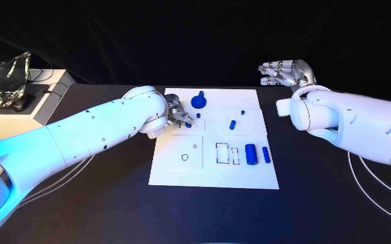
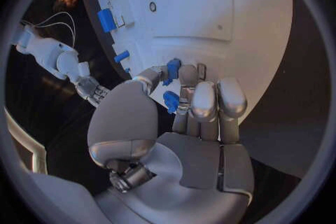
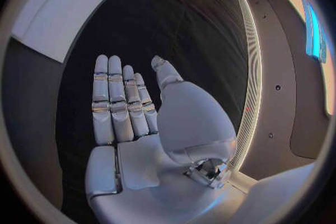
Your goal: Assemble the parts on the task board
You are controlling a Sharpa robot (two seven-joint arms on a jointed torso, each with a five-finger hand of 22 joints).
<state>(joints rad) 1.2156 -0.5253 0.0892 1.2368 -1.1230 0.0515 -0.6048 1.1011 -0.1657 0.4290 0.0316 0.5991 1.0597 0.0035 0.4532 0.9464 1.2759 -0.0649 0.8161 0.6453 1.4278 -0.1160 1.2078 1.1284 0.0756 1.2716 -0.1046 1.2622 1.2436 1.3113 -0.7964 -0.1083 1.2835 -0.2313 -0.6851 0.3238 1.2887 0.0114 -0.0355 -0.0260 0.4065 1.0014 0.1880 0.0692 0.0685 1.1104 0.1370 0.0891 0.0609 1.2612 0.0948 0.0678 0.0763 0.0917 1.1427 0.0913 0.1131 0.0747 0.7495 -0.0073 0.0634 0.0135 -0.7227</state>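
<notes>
- Left robot hand (image 1: pixel 176 117) on the board (image 1: pixel 213 171), fingers pinching a blue part (image 2: pixel 171 101).
- Right robot hand (image 1: pixel 285 73) wide and flat, holding nothing, off the board's far corner.

The left hand (image 1: pixel 175 115) covers part of a small blue part (image 2: pixel 171 101), so its shape cannot be told

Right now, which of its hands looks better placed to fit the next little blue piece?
Probably the left hand: it rests on the task board at a blue part. The right hand hangs open beyond it.
</notes>
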